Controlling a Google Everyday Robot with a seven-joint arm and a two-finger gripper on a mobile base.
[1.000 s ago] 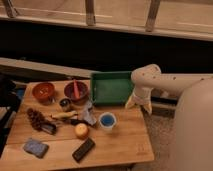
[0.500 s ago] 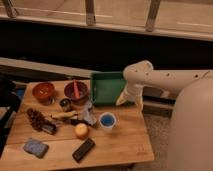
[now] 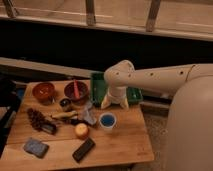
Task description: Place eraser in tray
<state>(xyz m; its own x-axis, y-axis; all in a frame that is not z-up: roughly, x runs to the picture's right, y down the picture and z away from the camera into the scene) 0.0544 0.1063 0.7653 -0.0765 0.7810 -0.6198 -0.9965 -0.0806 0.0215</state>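
The eraser (image 3: 83, 149), a flat black block, lies near the front edge of the wooden table (image 3: 122, 142). The green tray (image 3: 97, 86) stands at the back right of the table, partly hidden by my arm. My gripper (image 3: 114, 103) hangs over the tray's front wall, pointing down, with its two white fingers (image 3: 105, 103) apart and nothing between them. It is well behind and to the right of the eraser, just behind the blue cup (image 3: 107, 120).
Two red-brown bowls (image 3: 44, 91) (image 3: 76, 91) stand at the back left. A pinecone (image 3: 36, 119), a small dark block (image 3: 49, 128), an orange-yellow object (image 3: 81, 130) and a blue-grey sponge (image 3: 36, 147) lie around the eraser. A dark wall runs behind the table.
My arm has swung left, from beside the table's right edge to over the tray's front. The eraser and the other objects have not moved.
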